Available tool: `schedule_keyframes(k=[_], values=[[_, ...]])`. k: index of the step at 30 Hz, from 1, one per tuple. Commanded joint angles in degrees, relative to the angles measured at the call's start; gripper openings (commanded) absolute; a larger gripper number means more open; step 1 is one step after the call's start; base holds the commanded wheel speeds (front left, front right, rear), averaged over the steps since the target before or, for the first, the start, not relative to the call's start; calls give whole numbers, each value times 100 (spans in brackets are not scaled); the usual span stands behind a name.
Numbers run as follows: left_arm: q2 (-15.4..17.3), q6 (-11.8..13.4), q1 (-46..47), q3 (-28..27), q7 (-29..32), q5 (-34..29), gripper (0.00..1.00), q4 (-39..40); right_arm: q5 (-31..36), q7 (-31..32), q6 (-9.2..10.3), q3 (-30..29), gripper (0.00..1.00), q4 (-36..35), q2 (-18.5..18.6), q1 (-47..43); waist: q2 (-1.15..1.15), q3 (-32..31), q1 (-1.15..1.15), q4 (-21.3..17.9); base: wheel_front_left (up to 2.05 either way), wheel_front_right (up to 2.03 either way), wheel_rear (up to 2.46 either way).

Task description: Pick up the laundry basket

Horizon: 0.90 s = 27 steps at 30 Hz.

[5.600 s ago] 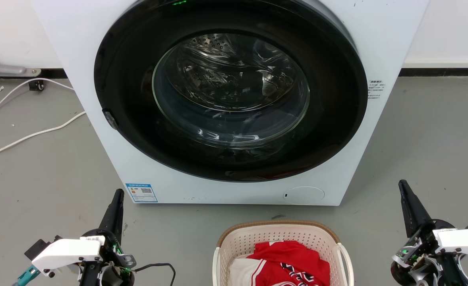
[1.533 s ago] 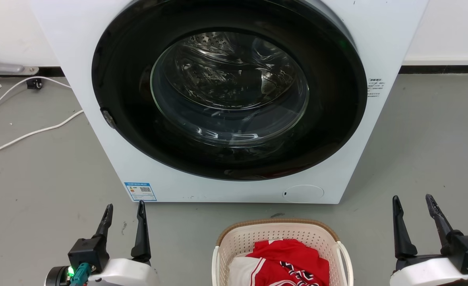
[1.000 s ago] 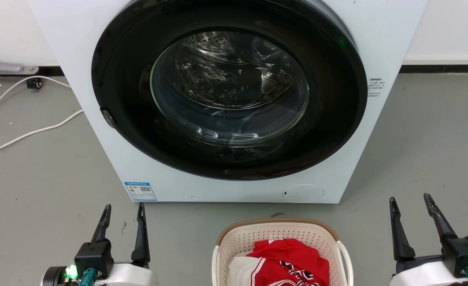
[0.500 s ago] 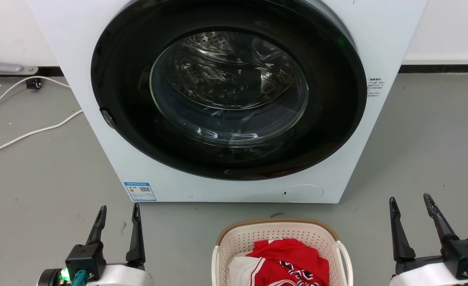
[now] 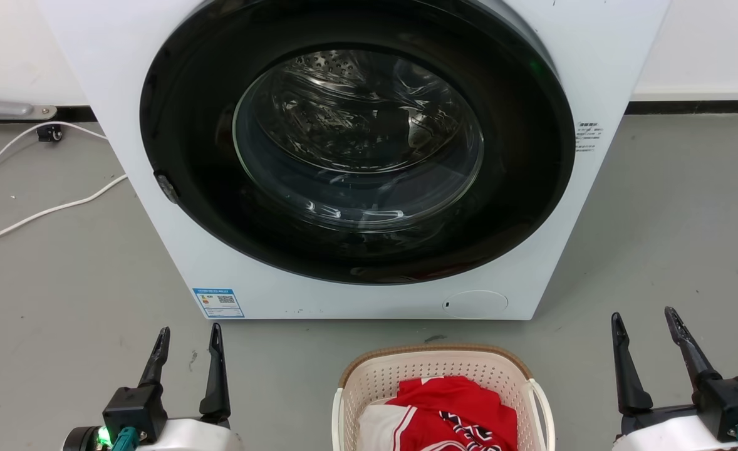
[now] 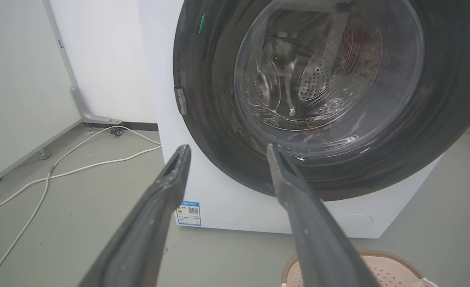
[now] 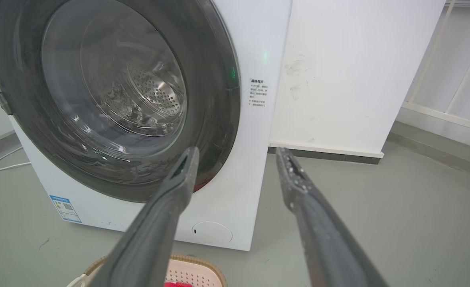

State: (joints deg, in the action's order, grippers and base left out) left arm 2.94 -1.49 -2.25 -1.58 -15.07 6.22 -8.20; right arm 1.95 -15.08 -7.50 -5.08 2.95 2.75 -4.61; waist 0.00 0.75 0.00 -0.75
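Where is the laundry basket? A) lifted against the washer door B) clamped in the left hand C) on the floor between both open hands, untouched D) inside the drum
C: the laundry basket sits on the floor, with the left hand and right hand open and apart from it on either side.

Left claw with 2 fingers parted, washer door shut ahead, laundry basket rim below

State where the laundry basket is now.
Head view, bottom centre: the laundry basket sits on the floor before the washer, between the left gripper and right gripper.
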Motion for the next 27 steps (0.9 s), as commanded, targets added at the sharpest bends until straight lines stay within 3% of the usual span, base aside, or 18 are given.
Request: schedule_keyframes(k=[1, 12, 27], values=[[-9, -1, -63, -2, -16, 4, 100, -14, -60, -14, 2, 10, 100, 4, 23, -15, 0, 8, 0, -12, 0, 0, 0], [-9, 9, 279, 195, -15, 88, 100, -381, 97, -13, 2, 73, 100, 252, 22, 244, 0, 277, 0, -95, 0, 0, 0], [-5, -191, 1802, 988, -16, 244, 100, -2279, 532, -14, 3, -82, 100, 1842, 18, 1607, 0, 1765, 0, -223, 0, 0, 0]])
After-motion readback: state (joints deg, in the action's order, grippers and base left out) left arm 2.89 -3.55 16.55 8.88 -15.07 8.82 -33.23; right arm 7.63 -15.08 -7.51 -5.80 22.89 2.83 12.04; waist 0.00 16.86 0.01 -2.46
